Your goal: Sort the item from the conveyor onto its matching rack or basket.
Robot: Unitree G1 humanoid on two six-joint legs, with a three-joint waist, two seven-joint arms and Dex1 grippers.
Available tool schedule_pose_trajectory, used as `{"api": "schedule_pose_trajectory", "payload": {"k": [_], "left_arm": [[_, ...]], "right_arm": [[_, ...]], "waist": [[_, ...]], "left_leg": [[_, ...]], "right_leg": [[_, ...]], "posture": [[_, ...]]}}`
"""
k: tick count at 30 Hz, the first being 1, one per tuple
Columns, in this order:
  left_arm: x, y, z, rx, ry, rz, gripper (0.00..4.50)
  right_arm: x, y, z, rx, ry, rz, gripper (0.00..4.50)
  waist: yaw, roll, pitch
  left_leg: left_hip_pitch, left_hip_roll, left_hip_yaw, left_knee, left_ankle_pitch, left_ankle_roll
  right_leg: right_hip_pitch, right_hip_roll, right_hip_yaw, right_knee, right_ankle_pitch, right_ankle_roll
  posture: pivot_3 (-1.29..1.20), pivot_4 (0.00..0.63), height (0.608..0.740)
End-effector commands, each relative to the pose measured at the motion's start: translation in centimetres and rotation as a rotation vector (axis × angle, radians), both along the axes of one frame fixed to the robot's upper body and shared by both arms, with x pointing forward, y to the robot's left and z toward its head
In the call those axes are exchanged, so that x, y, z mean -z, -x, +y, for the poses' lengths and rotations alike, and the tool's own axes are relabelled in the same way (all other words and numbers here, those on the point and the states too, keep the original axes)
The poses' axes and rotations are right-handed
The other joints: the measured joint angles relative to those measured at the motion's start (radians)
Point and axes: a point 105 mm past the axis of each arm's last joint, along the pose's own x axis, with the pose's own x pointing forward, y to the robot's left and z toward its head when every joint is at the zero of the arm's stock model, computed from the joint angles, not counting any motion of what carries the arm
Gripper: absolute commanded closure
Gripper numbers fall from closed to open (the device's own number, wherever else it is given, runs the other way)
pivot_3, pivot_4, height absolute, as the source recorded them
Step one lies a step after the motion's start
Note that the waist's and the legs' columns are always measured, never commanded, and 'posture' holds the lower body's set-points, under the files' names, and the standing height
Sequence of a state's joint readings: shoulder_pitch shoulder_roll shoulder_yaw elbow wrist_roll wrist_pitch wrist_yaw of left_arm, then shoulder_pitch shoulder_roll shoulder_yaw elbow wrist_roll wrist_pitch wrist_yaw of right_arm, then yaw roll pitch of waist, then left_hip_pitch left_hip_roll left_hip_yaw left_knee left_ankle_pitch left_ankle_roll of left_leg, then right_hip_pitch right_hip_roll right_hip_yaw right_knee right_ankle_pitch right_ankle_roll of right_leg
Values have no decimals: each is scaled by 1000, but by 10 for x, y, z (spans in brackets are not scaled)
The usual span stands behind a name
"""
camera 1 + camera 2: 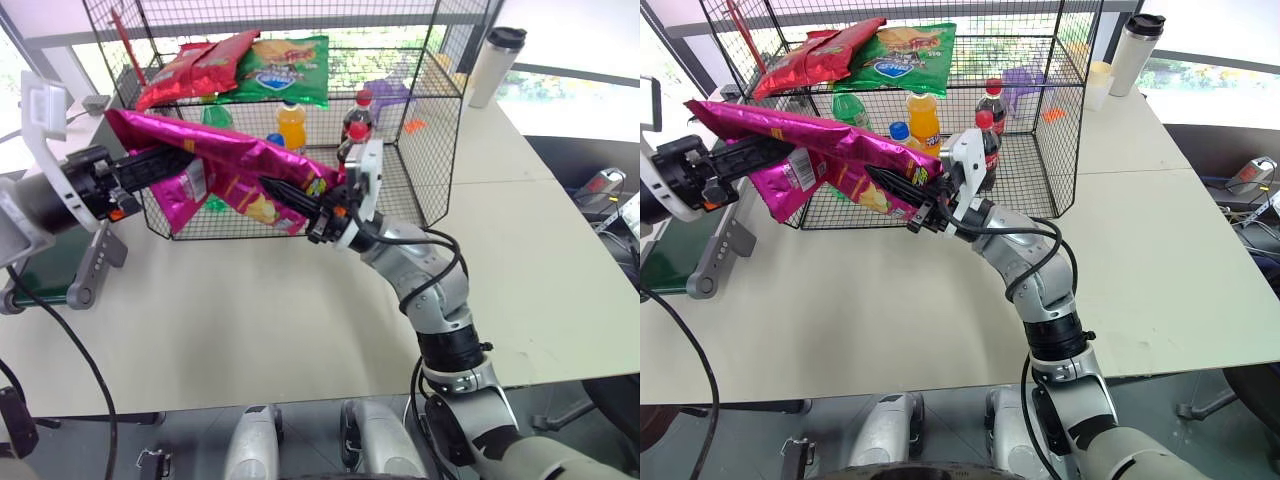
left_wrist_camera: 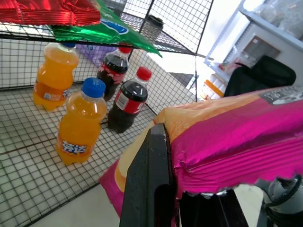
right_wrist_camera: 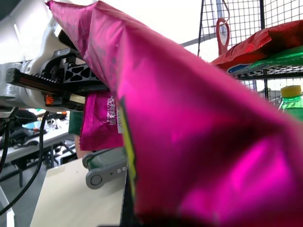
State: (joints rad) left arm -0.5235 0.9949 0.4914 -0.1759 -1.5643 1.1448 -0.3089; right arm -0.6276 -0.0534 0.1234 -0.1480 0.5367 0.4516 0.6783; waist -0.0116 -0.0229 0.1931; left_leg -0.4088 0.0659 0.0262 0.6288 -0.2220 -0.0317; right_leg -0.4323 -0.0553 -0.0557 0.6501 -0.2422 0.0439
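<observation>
The item, a flat magenta-pink crisp bag (image 1: 235,165), hangs in the air in front of the black wire rack (image 1: 440,120), stretched between both grippers. My left gripper (image 1: 170,162) is shut on the bag's left end, with a black finger (image 2: 147,184) lying against the foil. My right gripper (image 1: 285,192) points left and is shut on the bag's right lower edge. In the right wrist view the bag (image 3: 199,142) hides that gripper's own fingers. The dark green conveyor (image 1: 40,270) lies at the left table edge, below my left arm.
Red snack bags (image 1: 195,65) and a green snack bag (image 1: 285,65) lie on the rack's upper shelf. Orange bottles (image 2: 78,123) and cola bottles (image 2: 129,101) stand on its lower floor. A white tumbler (image 1: 495,65) stands behind the rack on the right.
</observation>
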Motion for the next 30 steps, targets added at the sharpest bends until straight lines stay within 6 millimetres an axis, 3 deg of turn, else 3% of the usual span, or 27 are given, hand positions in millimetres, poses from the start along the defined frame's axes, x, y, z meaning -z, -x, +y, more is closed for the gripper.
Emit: {"api": "schedule_pose_trajectory", "payload": {"k": [1, 4, 7, 12, 14, 16, 20, 23, 26, 30], "left_arm": [[-16, 2, 6, -21, -5, -93, 3529], [-16, -2, 20, -86, -17, -96, 2269], [-19, -3, 44, -186, -48, -118, 2269], [-26, 0, 83, -337, -44, -154, 2269], [-29, 2, 78, -336, -19, -212, 2269], [-23, 3, 60, -289, -21, -220, 2269], [-13, 3, 24, -187, 32, -225, 2269], [-7, 2, 6, -152, 54, -222, 2269], [1, -2, -13, -113, 91, -213, 2269], [7, -3, -20, -120, 117, -207, 2269]], "right_arm": [[-17, 10, -7, -5, -20, -68, 4500], [-21, 10, -14, 23, -11, -85, 4500], [-27, 7, -31, 85, 1, -107, 4500], [-48, 0, -83, 290, 78, -203, 4500], [-73, -4, -121, 460, 115, -282, 4500], [-98, -4, -150, 610, 128, -358, 4500], [-128, -4, -175, 809, 126, -470, 4500], [-138, -9, -180, 913, 150, -545, 4500], [-129, -30, -161, 981, 311, -686, 4500], [-112, -71, -147, 1137, 544, -866, 4500]], "waist": [[0, 0, 0], [0, 0, 0], [-3, 0, 0], [3, 1, 0], [6, 1, 1], [14, 2, 1], [18, 0, 1], [15, 0, 1], [12, 0, 0], [2, 0, 1]], "left_leg": [[0, 0, 0, 0, 0, 0], [0, 0, 0, 0, 0, 0], [0, 0, 0, -1, 0, 0], [-1, 0, 1, -2, 0, 0], [-1, 0, 1, -1, 0, 0], [-2, -2, 2, -1, 0, 0], [-2, -2, 4, -1, 0, 0], [-1, -2, 4, -1, 0, 0], [-1, -2, 4, 0, 0, 0], [-1, -2, 3, 0, 0, 0]], "right_leg": [[0, 0, 0, 0, 0, 0], [0, 0, 0, 0, 0, 0], [-1, 0, 0, 0, 0, 0], [-2, 0, 0, -1, 0, 0], [-2, -1, 0, -3, -1, -2], [-2, -3, 0, -4, -2, -3], [-1, -4, 0, -4, -2, -3], [-1, -3, 1, -4, 0, 0], [-1, -3, 2, -3, 0, 0], [-1, -2, 3, -3, 0, 1]], "posture": [[0, 150, 740], [0, 150, 740], [0, 150, 740], [0, 150, 740], [0, 150, 740], [0, 150, 740], [0, 150, 740], [0, 150, 740], [0, 150, 740], [0, 150, 740]]}}
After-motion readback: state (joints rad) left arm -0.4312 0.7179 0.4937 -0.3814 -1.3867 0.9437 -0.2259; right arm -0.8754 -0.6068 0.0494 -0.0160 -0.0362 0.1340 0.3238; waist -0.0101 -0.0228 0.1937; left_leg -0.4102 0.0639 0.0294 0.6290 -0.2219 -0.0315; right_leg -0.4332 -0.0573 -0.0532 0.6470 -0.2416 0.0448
